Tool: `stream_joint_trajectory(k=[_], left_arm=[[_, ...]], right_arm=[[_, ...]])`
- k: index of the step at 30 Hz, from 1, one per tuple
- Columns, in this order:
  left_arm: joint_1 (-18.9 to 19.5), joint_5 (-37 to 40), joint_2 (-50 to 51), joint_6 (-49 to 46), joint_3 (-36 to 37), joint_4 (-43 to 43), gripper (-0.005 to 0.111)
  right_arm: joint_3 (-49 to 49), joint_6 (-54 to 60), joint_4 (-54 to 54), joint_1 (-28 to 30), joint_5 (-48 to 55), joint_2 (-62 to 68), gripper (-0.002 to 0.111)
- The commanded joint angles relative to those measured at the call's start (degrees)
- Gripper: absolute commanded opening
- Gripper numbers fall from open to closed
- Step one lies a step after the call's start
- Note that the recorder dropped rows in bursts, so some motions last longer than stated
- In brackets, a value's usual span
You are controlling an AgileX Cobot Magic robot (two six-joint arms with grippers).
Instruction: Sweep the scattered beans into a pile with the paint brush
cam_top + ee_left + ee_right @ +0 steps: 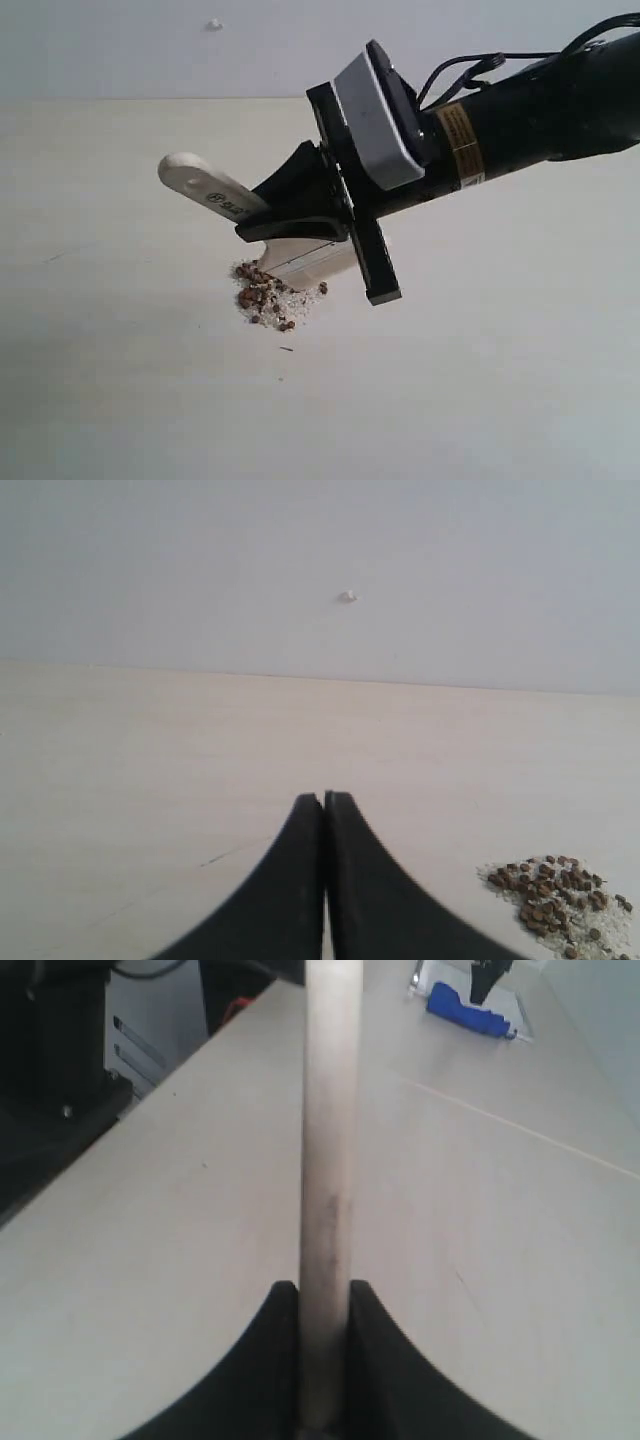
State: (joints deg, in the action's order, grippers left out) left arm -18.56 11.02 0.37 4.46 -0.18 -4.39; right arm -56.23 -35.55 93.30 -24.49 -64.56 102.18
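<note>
Reddish-brown beans (263,293), mixed with whitish grains, are lying gathered in one small heap on the pale table (480,390). We are gripping the paint brush (205,187) with our right gripper (325,1298), jaws clamped on its wooden handle. The handle is pointing up and to the left in the exterior view. The cream bristles (312,262) are pointing down, held in the air near the heap. Our left gripper (324,802) is hovering above bare table near the heap, jaws pressed together on nothing.
</note>
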Motion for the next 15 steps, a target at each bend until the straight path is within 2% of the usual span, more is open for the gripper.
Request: stream_joint_trajectory(k=[1,8,15], left_arm=[[-0.4,0.0,-0.4,0.1,0.2,0.1,0.000],[-0.4,0.0,-0.4,0.1,0.2,0.1,0.000],[-0.4,0.0,-0.4,0.1,0.2,0.1,0.000]], right_arm=[[-0.3,-2.1,-0.6,0.1,-3.1,0.9,0.000],[-0.3,0.1,-8.1,-0.2,-5.4,12.6,0.000],[-0.3,6.6,-11.3,-0.2,-5.4,13.8,0.000]])
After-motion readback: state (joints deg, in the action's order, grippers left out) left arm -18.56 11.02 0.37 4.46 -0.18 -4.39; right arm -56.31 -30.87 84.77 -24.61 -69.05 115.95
